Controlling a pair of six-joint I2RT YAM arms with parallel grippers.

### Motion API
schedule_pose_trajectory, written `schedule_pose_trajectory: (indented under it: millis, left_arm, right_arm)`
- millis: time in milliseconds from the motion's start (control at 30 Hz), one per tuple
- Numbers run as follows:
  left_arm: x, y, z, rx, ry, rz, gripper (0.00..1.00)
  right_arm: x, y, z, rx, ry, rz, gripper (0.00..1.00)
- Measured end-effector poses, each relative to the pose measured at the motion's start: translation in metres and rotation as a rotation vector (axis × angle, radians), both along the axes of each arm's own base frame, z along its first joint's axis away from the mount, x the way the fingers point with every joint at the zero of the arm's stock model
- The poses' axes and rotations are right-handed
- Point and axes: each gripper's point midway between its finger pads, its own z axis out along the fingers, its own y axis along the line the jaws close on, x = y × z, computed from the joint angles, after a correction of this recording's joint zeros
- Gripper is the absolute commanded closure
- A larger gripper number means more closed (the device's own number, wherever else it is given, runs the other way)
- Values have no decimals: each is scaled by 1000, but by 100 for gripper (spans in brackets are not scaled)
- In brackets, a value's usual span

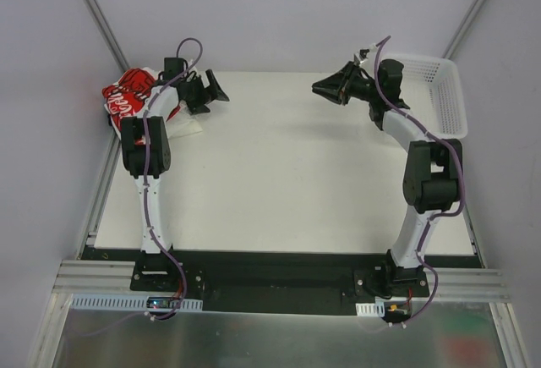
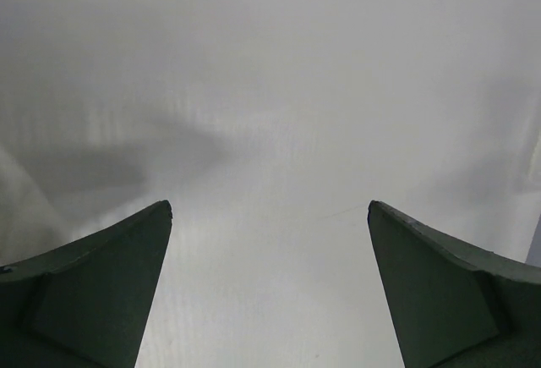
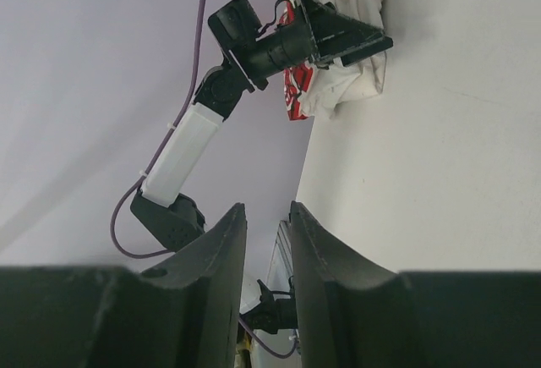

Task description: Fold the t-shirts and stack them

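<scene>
A crumpled pile of t-shirts lies at the table's far left corner: a red shirt with white lettering (image 1: 125,97) and white cloth (image 1: 183,123) beside it. In the right wrist view the same pile shows as white cloth (image 3: 359,0) and a bit of the red shirt (image 3: 296,90), behind the left arm. My left gripper (image 1: 211,92) hovers just right of the pile, open wide and empty (image 2: 270,207). My right gripper (image 1: 326,89) hangs over the far right of the table, pointing left. Its jaws stand slightly apart with nothing between them (image 3: 266,207).
A white mesh basket (image 1: 446,89) stands at the far right corner, behind the right arm. White walls close in the table at the back and on both sides. The left arm (image 3: 190,144) reaches up along the table's left edge.
</scene>
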Motion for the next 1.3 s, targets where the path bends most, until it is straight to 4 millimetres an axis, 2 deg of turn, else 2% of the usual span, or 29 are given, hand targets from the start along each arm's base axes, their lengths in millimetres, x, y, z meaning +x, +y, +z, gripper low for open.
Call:
schedule_pose_trajectory:
  millis: [100,233,267,367,433,533,600,667,733,833,900,1000,1067,1167,1300]
  left_arm:
    - [0,-26,32,-54,-86,-140,1]
    - [-6,-69,103,-167,-252,-339,1]
    - [-13,-82,127,-206,-299,-405,1]
    - [-36,-106,175,-258,-390,-519,1]
    - [-56,-120,198,-261,-433,-570,1]
    - [-85,-135,222,-220,-486,-606,1]
    - [-100,-141,229,-128,-531,-595,1]
    - [-112,-147,233,13,-596,-563,1]
    - [-125,-156,240,141,-674,-547,1]
    - [-148,-163,255,276,-809,-511,1]
    - [-156,-145,259,351,-902,-417,1]
    - [-160,-101,245,457,-923,-238,1]
    - [-155,-76,232,525,-881,-137,1]
    - [-150,-54,213,592,-798,-30,1]
    - [-152,-38,192,627,-712,42,1]
  right_arm:
    - [10,3,11,-1,-54,39,61]
    - [22,7,12,0,-96,94,58]
    - [23,7,8,0,-94,105,58]
    - [24,6,-7,-9,-74,123,56]
    - [24,2,-22,-42,-47,123,55]
    - [32,-9,-53,-222,-33,52,55]
    - [39,-25,-73,-431,-36,-45,55]
    - [31,-39,-78,-595,-65,-94,54]
    - [16,-51,-68,-721,-128,-141,53]
    - [-10,-66,-35,-824,-270,-244,48]
    - [-20,-81,-12,-866,-368,-347,42]
    - [-27,-104,13,-931,-457,-484,29]
    - [-24,-114,23,-982,-490,-556,25]
    - [-23,-120,21,-1059,-494,-595,15]
    - [-27,-118,7,-1124,-477,-598,13]
